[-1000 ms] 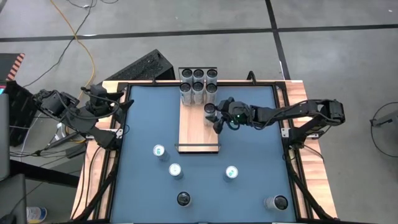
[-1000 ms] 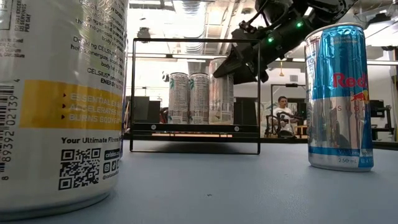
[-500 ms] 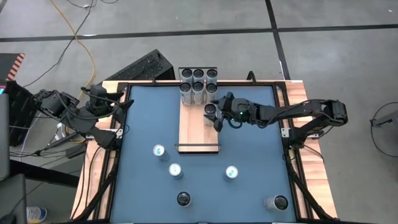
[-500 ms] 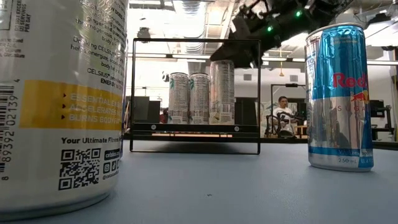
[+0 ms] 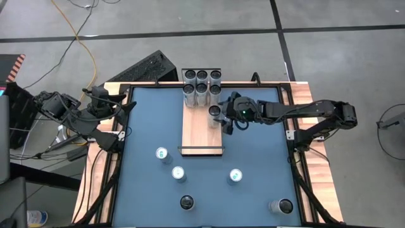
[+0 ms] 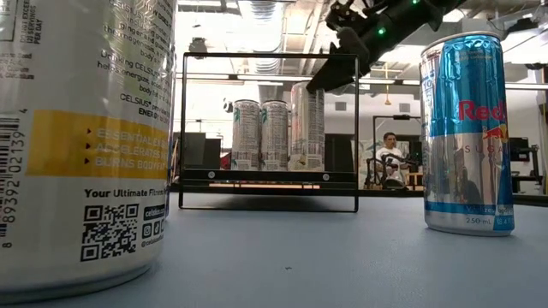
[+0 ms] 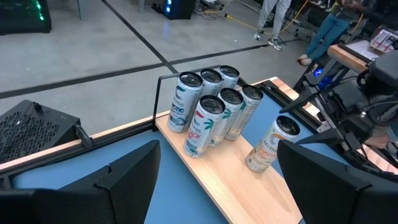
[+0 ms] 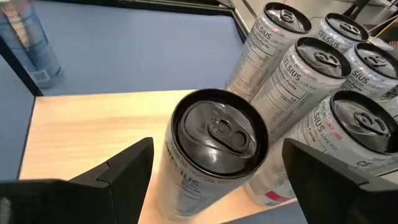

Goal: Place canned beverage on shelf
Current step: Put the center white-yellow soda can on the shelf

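The shelf (image 5: 201, 134) is a light-wood board lying lengthways up the middle of the blue table. Several cans (image 5: 202, 85) stand grouped at its far end, and a single canned beverage (image 5: 214, 111) stands upright just in front of them. My right gripper (image 5: 224, 116) hovers beside and a little above that can, open, touching nothing. In the right wrist view the can's top (image 8: 216, 132) sits between and below the spread fingers (image 8: 118, 171). In the low view the right gripper (image 6: 338, 67) hangs above the can (image 6: 306, 127). My left gripper (image 5: 118, 111) waits open at the table's left edge.
Loose cans stand on the near half of the table: two teal-topped ones (image 5: 162, 153) (image 5: 178, 173) at left, one (image 5: 235, 175) at middle right, a dark-topped one (image 5: 186, 202) and another (image 5: 281, 206) near the front. A person (image 6: 390, 158) sits in the room behind.
The right gripper has opened off the single can and risen. The can stays upright on the shelf. The left arm has not moved.
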You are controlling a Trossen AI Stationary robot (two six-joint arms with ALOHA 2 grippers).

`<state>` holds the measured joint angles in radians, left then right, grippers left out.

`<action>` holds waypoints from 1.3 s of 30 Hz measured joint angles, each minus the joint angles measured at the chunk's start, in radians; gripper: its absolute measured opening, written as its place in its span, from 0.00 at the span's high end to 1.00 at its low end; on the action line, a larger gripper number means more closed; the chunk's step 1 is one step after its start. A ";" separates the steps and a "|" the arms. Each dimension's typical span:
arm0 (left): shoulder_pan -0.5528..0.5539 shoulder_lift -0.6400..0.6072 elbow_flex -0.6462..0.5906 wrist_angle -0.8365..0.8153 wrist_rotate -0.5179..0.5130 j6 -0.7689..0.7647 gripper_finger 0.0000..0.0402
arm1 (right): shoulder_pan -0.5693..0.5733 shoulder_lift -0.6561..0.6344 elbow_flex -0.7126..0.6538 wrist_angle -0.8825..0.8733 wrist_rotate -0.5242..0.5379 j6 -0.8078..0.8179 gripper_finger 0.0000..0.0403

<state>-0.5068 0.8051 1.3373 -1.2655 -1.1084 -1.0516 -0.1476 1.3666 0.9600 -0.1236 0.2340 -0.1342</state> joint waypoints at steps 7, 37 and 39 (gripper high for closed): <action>0.000 0.000 0.000 0.000 0.000 0.010 0.23 | 0.007 0.000 0.000 0.059 -0.054 0.116 0.16; 0.000 0.000 0.037 0.284 -0.016 0.178 0.23 | 0.063 -0.002 1.055 -0.326 -0.056 -0.163 0.16; 0.000 0.000 0.075 0.364 -0.027 0.319 0.23 | 0.054 -0.002 1.162 -0.408 -0.051 -0.218 0.16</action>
<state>-0.5072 0.8051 1.4123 -0.9017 -1.1349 -0.7328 -0.0935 1.3650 2.1217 -0.5319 0.1835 -0.3525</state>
